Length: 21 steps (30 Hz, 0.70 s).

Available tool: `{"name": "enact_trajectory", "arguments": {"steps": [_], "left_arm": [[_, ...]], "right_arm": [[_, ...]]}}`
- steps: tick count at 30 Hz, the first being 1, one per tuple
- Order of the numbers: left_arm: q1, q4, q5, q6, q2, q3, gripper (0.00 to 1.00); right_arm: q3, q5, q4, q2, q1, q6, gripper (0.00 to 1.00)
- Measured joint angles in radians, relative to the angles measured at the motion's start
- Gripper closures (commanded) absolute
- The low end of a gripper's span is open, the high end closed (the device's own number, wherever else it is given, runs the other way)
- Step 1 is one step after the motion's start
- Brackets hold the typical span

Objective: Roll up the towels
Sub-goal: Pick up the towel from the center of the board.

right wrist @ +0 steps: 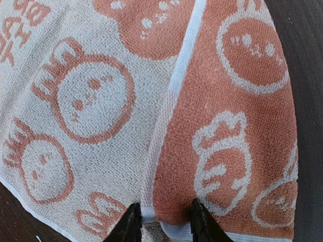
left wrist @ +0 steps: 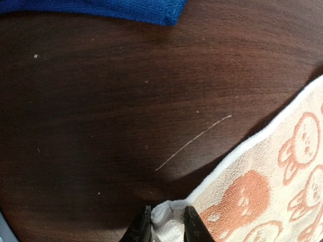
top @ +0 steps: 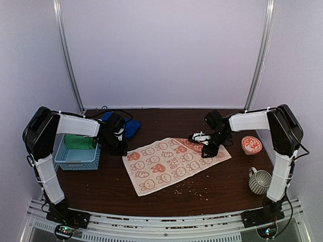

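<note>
A ribbed mug stands near right on the dark table. At centre the bunny towel lies spread, white with orange rabbits, its right corner folded over to show the orange back. Its orange lettering is too small to read. The left gripper pinches its left corner and the right gripper pinches the folded edge. At left, a basket holds a green towel. A bowl sits right. A blue towel lies farthest back.

Near table strip: open. Towel covers the centre; basket blocks left; bowl and mug block right.
</note>
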Motion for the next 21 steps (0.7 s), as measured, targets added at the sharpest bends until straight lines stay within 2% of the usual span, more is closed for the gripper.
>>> {"name": "enact_trajectory", "arguments": {"steps": [7, 10, 21], "left_arm": [[0.000, 0.003, 0.001, 0.008, 0.000, 0.000, 0.91], [0.000, 0.003, 0.001, 0.009, 0.000, 0.000, 1.00], [0.000, -0.008, -0.023, 0.051, -0.002, 0.024, 1.00]], "right_arm": [[0.036, 0.007, 0.024, 0.000, -0.006, 0.050, 0.93], [0.052, 0.008, 0.026, 0.000, -0.012, 0.059, 1.00], [0.159, -0.018, 0.023, -0.014, -0.126, 0.149, 1.00]]}}
